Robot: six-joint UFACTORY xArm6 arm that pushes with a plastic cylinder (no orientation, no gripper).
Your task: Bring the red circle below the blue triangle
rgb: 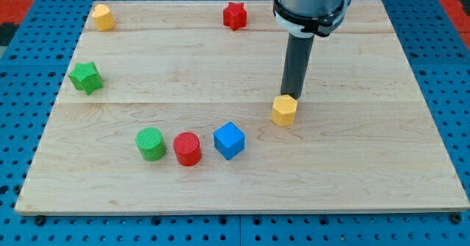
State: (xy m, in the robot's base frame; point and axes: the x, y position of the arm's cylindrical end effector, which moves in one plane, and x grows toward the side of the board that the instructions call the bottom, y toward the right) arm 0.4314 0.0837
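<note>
The red circle (187, 148) stands near the view's bottom, between a green circle (150, 143) on its left and a blue cube (229, 140) on its right. No blue triangle shows anywhere in the view. My tip (290, 95) is right of the board's centre, touching the top edge of a yellow hexagon (283, 111). The tip is well to the right of and above the red circle.
A red star (234, 15) sits at the view's top centre. A yellow block (103, 17) sits at the top left corner. A green star (86, 77) sits at the left edge. The wooden board (367, 165) lies on a blue pegboard.
</note>
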